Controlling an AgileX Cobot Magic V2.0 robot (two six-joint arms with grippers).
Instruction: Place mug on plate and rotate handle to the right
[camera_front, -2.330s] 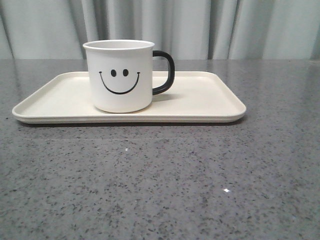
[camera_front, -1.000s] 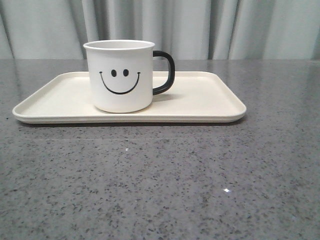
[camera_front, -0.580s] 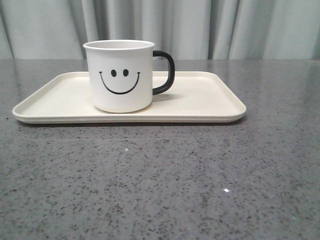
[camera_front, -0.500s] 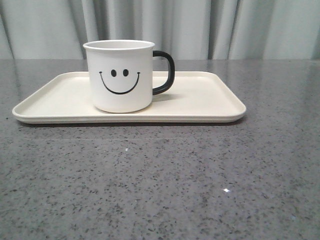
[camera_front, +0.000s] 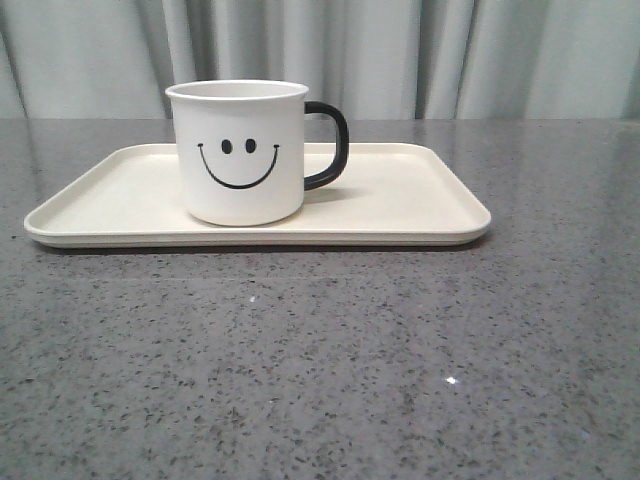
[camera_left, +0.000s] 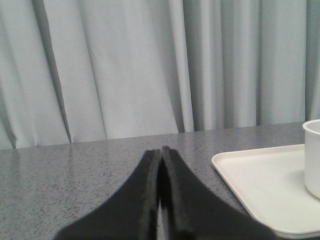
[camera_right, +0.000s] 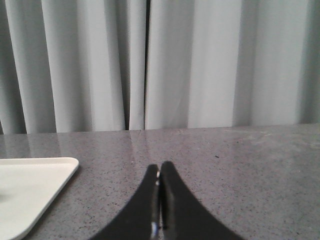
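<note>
- Currently the mug (camera_front: 240, 152) stands upright on the plate (camera_front: 420, 205), left of plate centre.
- Handle (camera_front: 330, 145) points right.
- Left gripper (camera_left: 160, 152) pressed together, off the plate.
- Right gripper (camera_right: 159, 170) also together, holding nothing.

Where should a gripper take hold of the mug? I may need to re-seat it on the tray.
Probably the black handle: it sticks out to the right of the upright mug, so come from the right, over bare plate. The body looks wide for the fingers.

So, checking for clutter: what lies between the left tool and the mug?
In the left wrist view, only bare grey table and bare plate lie between the shut left tool and the mug.
</note>
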